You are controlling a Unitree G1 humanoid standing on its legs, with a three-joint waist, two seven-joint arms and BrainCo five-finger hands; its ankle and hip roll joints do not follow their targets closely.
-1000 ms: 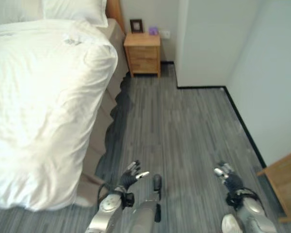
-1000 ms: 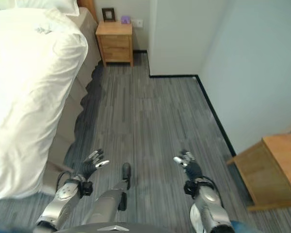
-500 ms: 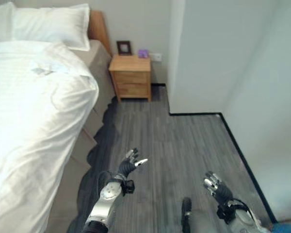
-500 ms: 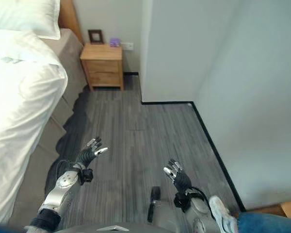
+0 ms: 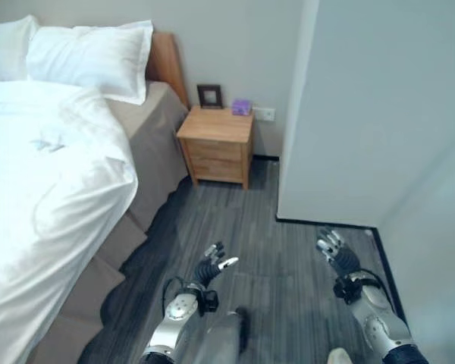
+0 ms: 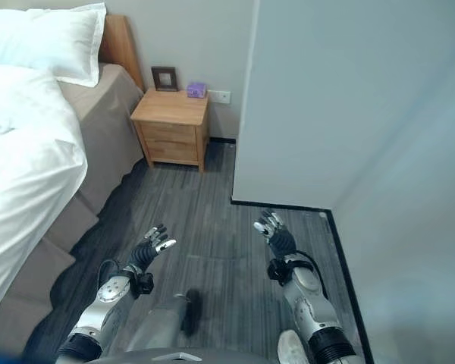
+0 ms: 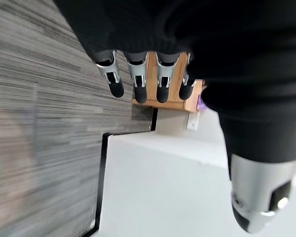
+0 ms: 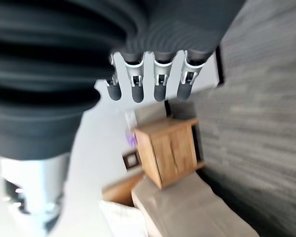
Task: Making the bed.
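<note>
While both arms hang low over the grey wood-grain floor (image 5: pixel 288 227), the left hand (image 5: pixel 210 267) is held with its fingers straight and slightly fanned, thumb apart, holding nothing. In its wrist view the left hand's fingers (image 7: pixel 138 84) reach out in a loose row toward the nightstand. The right hand (image 5: pixel 335 252) is likewise spread, fingers extended and empty; its fingers (image 8: pixel 160 81) show straight in its own wrist view. Both hands are above bare floor, well apart from the bed (image 5: pixel 148 144).

That bed stands at the robot's left. Its white duvet (image 5: pixel 45 197) is rumpled and drapes over the near side edge, leaving the taupe mattress cover (image 6: pixel 98 129) bare toward the head end. Two white pillows (image 5: pixel 91 57) lean at the head of the bed against a wooden headboard (image 5: pixel 165 64).

Just beside the bed's head corner stands a wooden nightstand (image 5: pixel 216 144) with drawers. On its top, at the back edge against the wall, are a small dark picture frame (image 5: pixel 209 95) and a small purple object (image 5: pixel 242 107). A white wall corner (image 5: pixel 341 114) projects toward the floor to the right of the nightstand, edged with a black baseboard (image 6: pixel 280 205).
</note>
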